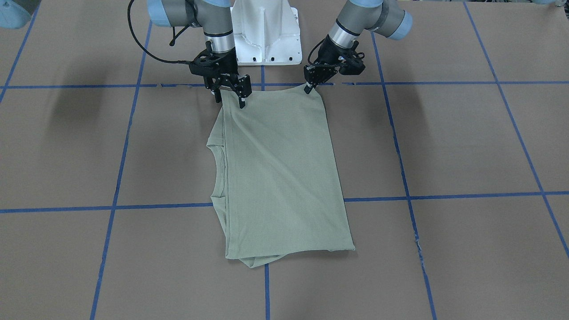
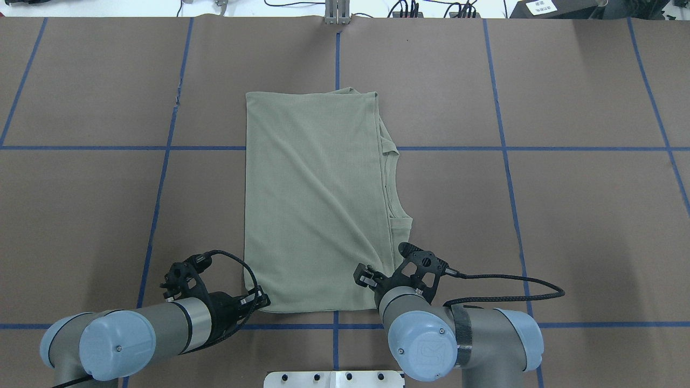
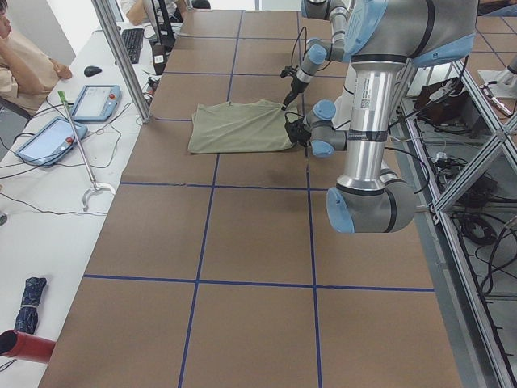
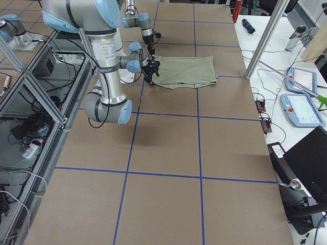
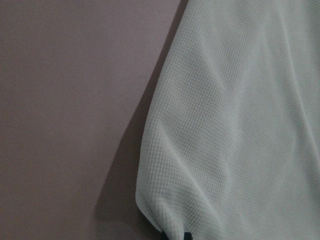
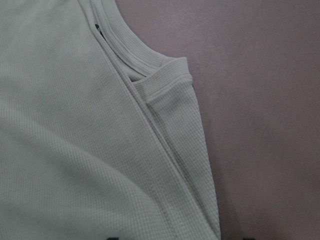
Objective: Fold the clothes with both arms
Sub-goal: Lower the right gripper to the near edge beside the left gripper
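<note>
The sage-green shirt (image 1: 280, 169) lies folded into a long rectangle on the brown table, with its round neck (image 1: 218, 173) showing along one long edge. It also shows in the overhead view (image 2: 312, 205). My left gripper (image 1: 307, 89) is shut on the near corner of the shirt, and the left wrist view shows that corner (image 5: 165, 210) raised above its shadow. My right gripper (image 1: 230, 98) stands over the other near corner with its fingers apart. The right wrist view shows the cloth (image 6: 65, 140) lying flat by the collar (image 6: 135, 55).
The white pedestal base (image 1: 266, 35) stands just behind the shirt's near edge. Blue tape lines (image 1: 133, 206) grid the brown table. A side bench with tablets (image 3: 48, 137), a metal post (image 3: 121, 56) and a seated person (image 3: 24, 65) lies beyond the far edge.
</note>
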Robot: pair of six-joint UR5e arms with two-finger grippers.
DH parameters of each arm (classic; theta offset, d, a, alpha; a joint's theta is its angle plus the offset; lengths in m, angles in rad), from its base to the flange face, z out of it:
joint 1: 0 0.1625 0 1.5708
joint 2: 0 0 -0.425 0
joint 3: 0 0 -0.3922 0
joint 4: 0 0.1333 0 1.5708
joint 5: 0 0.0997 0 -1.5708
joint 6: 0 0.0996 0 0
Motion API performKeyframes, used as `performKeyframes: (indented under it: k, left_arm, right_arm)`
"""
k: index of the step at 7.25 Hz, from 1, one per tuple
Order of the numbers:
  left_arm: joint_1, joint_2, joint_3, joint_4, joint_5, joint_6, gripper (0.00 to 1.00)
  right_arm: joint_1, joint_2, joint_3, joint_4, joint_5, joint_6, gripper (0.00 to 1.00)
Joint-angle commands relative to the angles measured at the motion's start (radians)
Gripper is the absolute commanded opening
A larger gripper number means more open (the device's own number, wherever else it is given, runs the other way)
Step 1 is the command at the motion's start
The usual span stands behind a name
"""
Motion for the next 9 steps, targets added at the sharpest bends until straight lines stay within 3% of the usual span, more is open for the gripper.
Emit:
performKeyframes:
  k: [1,2,3,4,8,9]
  left_arm:
    - [0.0,0.0,0.0,0.0,0.0,0.0,0.0]
    - [0.0,0.0,0.0,0.0,0.0,0.0,0.0]
    - [0.0,0.0,0.0,0.0,0.0,0.0,0.0]
    - [0.0,0.0,0.0,0.0,0.0,0.0,0.0]
    - [0.0,0.0,-0.003,0.0,0.0,0.006,0.0]
    - [-0.008,0.011,-0.043,0.0,-0.012,0.017,0.0]
  right_arm:
    - [-0.002,-0.001,-0.008,0.0,-0.005,0.001,0.74]
    - [-0.005,-0.001,-0.008,0.0,-0.008,0.001,0.74]
    - [-0.008,0.0,-0.008,0.0,-0.017,0.003,0.6]
    - [-0.008,-0.001,-0.005,0.0,-0.015,0.001,0.02]
    - [-0.011,0.002,0.015,-0.002,-0.034,-0.005,0.0]
    - [-0.008,-0.006,0.068,-0.011,-0.031,-0.008,0.0]
